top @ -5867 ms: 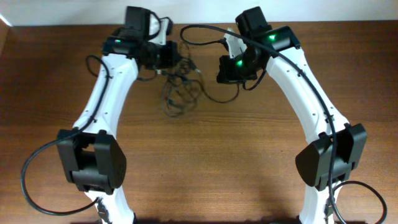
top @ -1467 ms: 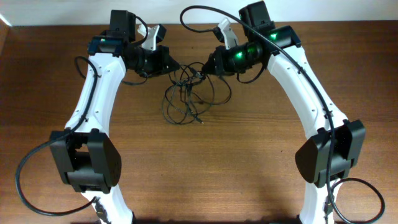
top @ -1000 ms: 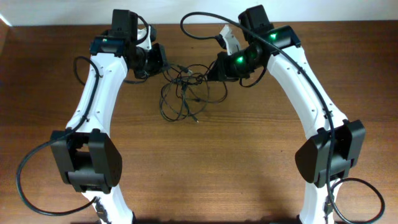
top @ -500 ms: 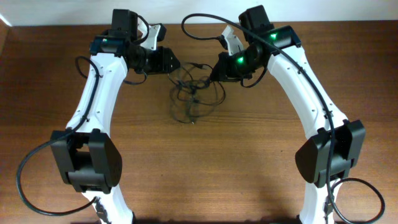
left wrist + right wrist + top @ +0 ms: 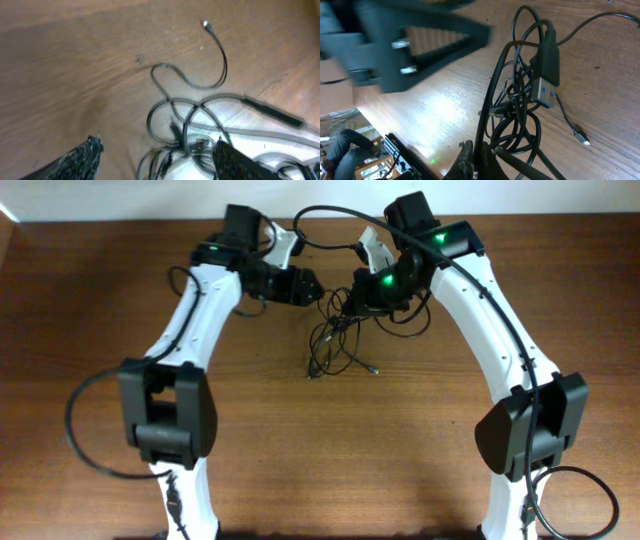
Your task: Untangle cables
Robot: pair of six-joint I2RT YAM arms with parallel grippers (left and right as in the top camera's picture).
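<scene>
The right gripper (image 5: 476, 152) is closed on some strands of the cables (image 5: 337, 340), at the bunch's upper right. The left gripper (image 5: 312, 287) is open and holds nothing, just at its upper left. The bunch hangs in the air from the right gripper.

A robotics laboratory or test room is indicated. Two white-and-black jointed robot arms, one (image 5: 185, 340) opposite the other (image 5: 495, 305), are mounted at the near edge of a plain brown wood-grain table (image 5: 350, 460) and are watched from a fixed point overhead. Small green indicator lights (image 5: 438, 240) are lit on the arms, and thick black supply cables (image 5: 67, 423) are looped loosely from their bases. A small tangle of thin black plug-ended cords (image 5: 340, 345) is held up above the tabletop. A pale wall (image 5: 100, 195) is seen behind. In the right wrist view a blurred room is glimpsed past the table edge, where a dark-clothed figure (image 5: 340, 145) and cluttered furniture (image 5: 375, 167) can be made out, though not identified.
</scene>
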